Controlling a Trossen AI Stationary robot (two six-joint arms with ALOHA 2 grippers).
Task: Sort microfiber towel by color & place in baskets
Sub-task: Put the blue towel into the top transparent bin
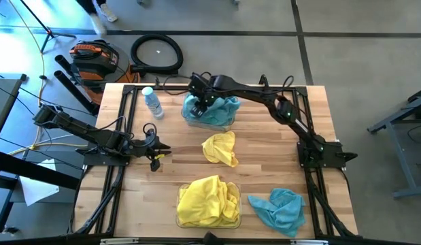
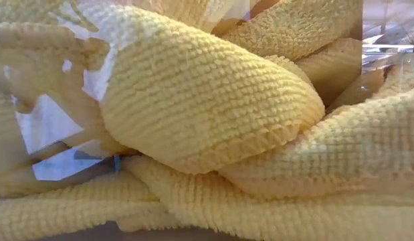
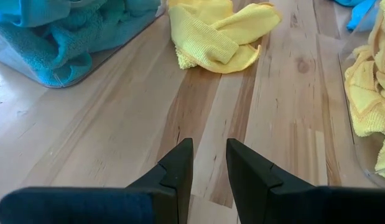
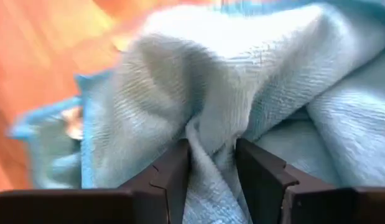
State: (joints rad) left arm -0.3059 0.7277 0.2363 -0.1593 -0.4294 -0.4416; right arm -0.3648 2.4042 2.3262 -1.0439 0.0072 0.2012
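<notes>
The right tool point(image 1: 202, 95) is part open above a teal towel point(image 4: 242, 81) in the teal-filled basket point(image 1: 211, 112) at 12 o'clock on the surface point(image 1: 264, 146). A water bottle point(image 1: 152, 102) stands just beside that basket. The left tool point(image 1: 158, 151), fingers slightly apart and empty, waits at 9 o'clock. A loose yellow towel point(image 1: 220, 148) lies mid-surface, another teal towel point(image 1: 278, 209) at 5 o'clock, and the yellow-filled basket point(image 1: 209, 202) at 6.

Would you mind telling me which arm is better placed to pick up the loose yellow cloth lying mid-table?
Probably the left. The left gripper is empty and points across bare wood at the crumpled yellow microfiber cloth. The right gripper is over the clear plastic bin, part open above a teal cloth.
</notes>
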